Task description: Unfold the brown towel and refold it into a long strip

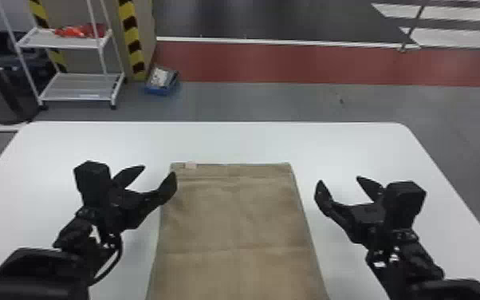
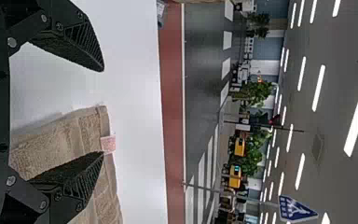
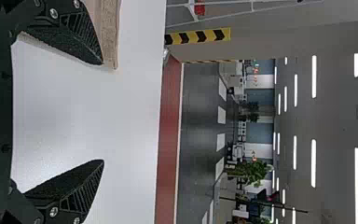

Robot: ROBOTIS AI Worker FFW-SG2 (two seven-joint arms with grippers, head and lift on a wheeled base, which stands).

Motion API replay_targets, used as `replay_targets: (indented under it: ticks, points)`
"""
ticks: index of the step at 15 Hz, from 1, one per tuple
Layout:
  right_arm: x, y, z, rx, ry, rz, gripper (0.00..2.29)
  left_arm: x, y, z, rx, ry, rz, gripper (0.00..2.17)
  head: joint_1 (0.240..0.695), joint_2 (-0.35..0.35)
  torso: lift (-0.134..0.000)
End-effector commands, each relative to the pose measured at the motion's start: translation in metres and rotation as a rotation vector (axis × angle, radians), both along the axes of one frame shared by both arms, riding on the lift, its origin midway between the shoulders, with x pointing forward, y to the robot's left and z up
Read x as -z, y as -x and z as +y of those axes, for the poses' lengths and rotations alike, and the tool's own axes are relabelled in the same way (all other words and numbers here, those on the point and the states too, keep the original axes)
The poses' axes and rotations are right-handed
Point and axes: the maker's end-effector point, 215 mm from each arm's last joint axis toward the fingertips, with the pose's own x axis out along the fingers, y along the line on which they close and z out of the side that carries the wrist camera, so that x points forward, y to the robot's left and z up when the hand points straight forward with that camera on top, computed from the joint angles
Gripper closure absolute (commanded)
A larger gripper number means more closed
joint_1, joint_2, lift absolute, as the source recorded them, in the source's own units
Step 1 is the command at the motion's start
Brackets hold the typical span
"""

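The brown towel (image 1: 235, 223) lies flat on the white table, a long rectangle with a small pale tag near its far left corner. My left gripper (image 1: 153, 175) is open beside the towel's far left corner, one finger over the towel's edge. In the left wrist view the left gripper (image 2: 103, 111) stands wide, with the towel (image 2: 51, 140) and its tag near one finger. My right gripper (image 1: 341, 181) is open off the towel's right side, above bare table. The right wrist view has the right gripper (image 3: 103, 112) spread, the towel's corner (image 3: 109, 37) behind one finger.
The white table (image 1: 351, 147) extends around the towel on the left, right and far sides. On the floor beyond its far edge stand a white wire shelf (image 1: 79, 85) and a blue box (image 1: 162, 81), both toward the left.
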Motion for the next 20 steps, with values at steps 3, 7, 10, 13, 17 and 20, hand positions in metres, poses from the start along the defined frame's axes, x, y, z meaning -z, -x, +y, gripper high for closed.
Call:
replay_targets:
  ticks: [3, 7, 10, 13, 17, 20]
  points:
    - [0.002, 0.003, 0.002, -0.004, -0.002, 0.001, 0.14, 0.007, -0.006, -0.013, 0.028, 0.010, 0.018, 0.31, 0.695, -0.083, -0.123]
    - [-0.001, 0.005, 0.004, -0.007, -0.005, -0.008, 0.14, 0.031, -0.006, -0.018, 0.038, 0.000, 0.086, 0.42, 0.695, -0.089, -0.123]
    - [-0.004, 0.005, 0.002, -0.005, -0.003, -0.018, 0.14, 0.044, -0.002, -0.015, 0.032, -0.002, 0.115, 0.42, 0.695, -0.091, -0.123]
    - [-0.006, 0.005, 0.003, -0.008, -0.005, -0.024, 0.14, 0.046, 0.000, -0.013, 0.029, -0.003, 0.116, 0.52, 0.695, -0.090, -0.123]
    - [-0.003, 0.007, 0.002, -0.005, -0.006, -0.020, 0.14, 0.041, 0.001, -0.016, 0.033, 0.001, 0.105, 0.60, 0.695, -0.086, -0.123]
    - [-0.002, 0.009, -0.001, 0.000, -0.007, -0.019, 0.14, 0.037, 0.001, -0.018, 0.035, 0.001, 0.088, 0.60, 0.695, -0.092, -0.123]
